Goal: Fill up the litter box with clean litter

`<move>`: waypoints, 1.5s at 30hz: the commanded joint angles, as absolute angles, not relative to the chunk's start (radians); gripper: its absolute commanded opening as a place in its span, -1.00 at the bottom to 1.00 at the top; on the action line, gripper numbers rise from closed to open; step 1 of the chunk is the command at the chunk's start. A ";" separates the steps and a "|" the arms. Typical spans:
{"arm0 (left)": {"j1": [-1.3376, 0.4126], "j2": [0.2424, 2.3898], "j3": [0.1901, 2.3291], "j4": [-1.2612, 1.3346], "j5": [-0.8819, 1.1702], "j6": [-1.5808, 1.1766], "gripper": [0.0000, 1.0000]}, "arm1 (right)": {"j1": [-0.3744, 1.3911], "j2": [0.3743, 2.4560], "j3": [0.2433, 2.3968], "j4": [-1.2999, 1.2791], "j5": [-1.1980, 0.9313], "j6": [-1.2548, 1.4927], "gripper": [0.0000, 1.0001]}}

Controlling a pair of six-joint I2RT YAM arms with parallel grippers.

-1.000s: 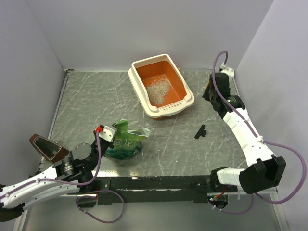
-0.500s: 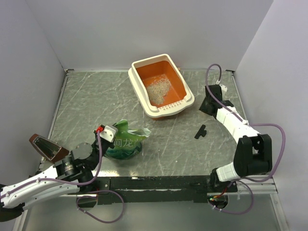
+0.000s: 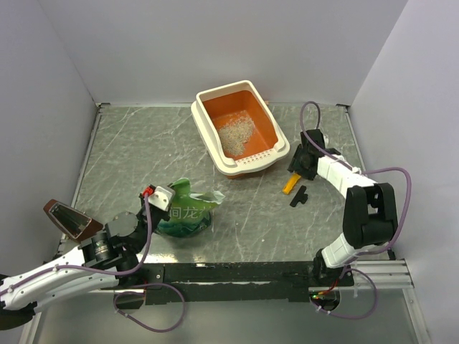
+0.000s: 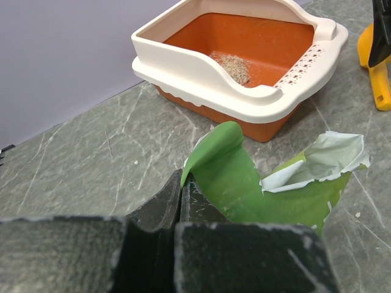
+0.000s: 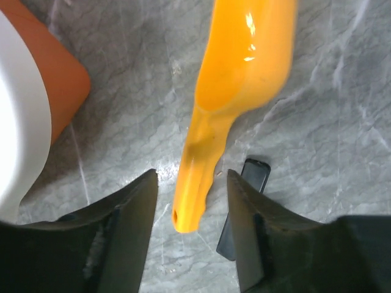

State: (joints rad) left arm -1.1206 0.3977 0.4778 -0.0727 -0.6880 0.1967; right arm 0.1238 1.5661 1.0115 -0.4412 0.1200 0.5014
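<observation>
Widening right pincer (image 5: 190, 177), scoop (image 5: 244, 61) newly visible; left pincer (image 4: 181, 183) pinching bag (image 4: 244, 183).

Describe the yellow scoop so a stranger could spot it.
Find the big orange litter box with a cream rim at the back of the table. Off its near right corner, beside a small black piece, is the scoop: the only bright yellow thing there.
</observation>
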 commanded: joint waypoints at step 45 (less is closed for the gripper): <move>-1.114 0.357 0.945 -0.684 -0.824 -0.144 0.08 | 0.683 1.362 1.046 -0.205 -0.917 -0.411 0.34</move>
State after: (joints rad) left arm -1.1175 0.3386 0.9195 -0.6823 -0.8341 -0.1520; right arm 0.6399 1.3144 0.9619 -0.1719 -0.9028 -0.2935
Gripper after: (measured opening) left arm 0.546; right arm 0.675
